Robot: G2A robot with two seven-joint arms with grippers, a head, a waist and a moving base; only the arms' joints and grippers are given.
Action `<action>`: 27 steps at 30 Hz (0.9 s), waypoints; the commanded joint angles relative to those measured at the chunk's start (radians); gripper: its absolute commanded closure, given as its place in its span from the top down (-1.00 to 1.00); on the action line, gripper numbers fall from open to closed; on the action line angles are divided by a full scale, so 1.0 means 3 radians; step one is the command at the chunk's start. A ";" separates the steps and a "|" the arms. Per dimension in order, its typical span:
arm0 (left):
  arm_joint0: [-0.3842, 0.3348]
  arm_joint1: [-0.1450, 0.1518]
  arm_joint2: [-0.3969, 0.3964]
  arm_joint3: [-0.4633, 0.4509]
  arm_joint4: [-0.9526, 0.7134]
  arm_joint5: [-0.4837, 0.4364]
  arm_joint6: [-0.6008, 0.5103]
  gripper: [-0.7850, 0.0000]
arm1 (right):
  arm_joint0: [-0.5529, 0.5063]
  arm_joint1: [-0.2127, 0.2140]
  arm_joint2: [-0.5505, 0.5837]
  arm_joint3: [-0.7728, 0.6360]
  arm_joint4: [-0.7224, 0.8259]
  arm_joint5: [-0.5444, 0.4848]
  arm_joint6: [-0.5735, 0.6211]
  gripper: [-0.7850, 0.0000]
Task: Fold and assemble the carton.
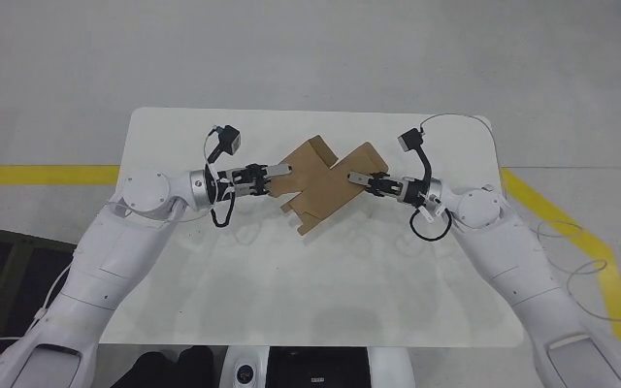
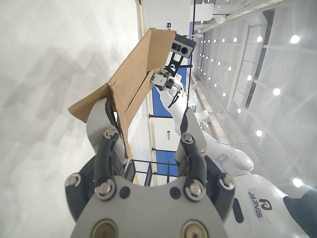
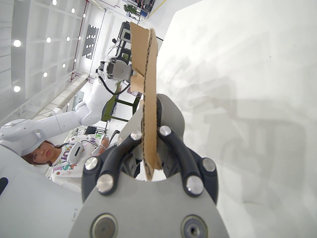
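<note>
A brown cardboard carton (image 1: 325,189), flat and partly folded, hangs above the middle of the white table (image 1: 291,291), between both arms. My left gripper (image 1: 278,171) is at its left end. In the left wrist view that gripper (image 2: 146,107) is open: one finger (image 2: 99,117) lies against a carton (image 2: 133,80) flap, the other stands well apart. My right gripper (image 1: 359,178) holds the right end. In the right wrist view it (image 3: 149,110) is shut on the carton's (image 3: 148,75) corrugated edge. The right gripper is in sight at the far end of the carton in the left wrist view.
The white table (image 1: 466,136) carries nothing besides the carton's shadow. Grey floor with a yellow line (image 1: 58,175) runs past both sides of the table.
</note>
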 commanded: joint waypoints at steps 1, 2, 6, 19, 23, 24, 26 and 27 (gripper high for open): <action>-0.0002 -0.0006 0.0007 0.0010 0.0032 0.0003 0.0003 0.00 | -0.0005 -0.0004 0.0010 0.0001 -0.0003 -0.0002 0.0000 -1.00; -0.0002 -0.0009 0.0010 0.0012 0.0046 0.0007 0.0002 -0.04 | -0.0007 -0.0005 0.0016 0.0002 -0.0005 -0.0004 0.0004 -1.00; -0.0005 -0.0019 0.0018 0.0025 0.0124 0.0001 0.0012 -0.18 | -0.0011 -0.0012 0.0036 0.0001 -0.0019 -0.0002 0.0019 -1.00; 0.0007 -0.0044 0.0008 0.0065 0.0212 0.0054 -0.0036 -0.85 | -0.0032 -0.0044 0.0066 0.0000 -0.0023 0.0003 0.0042 -1.00; 0.0011 -0.0052 -0.0003 0.0064 0.0213 0.0074 -0.0039 -1.00 | -0.0031 -0.0054 0.0076 0.0014 -0.0017 0.0003 0.0059 -1.00; 0.0010 -0.0054 -0.0007 0.0064 0.0209 0.0077 -0.0040 -1.00 | -0.0031 -0.0056 0.0079 0.0017 -0.0018 0.0003 0.0062 -1.00; 0.0007 -0.0058 -0.0017 0.0061 0.0197 0.0083 -0.0042 -1.00 | -0.0033 -0.0061 0.0086 0.0023 -0.0011 -0.0002 0.0062 -1.00; 0.0005 -0.0060 -0.0022 0.0056 0.0189 0.0082 -0.0046 -1.00 | -0.0036 -0.0063 0.0092 0.0030 0.0001 -0.0002 0.0064 -0.42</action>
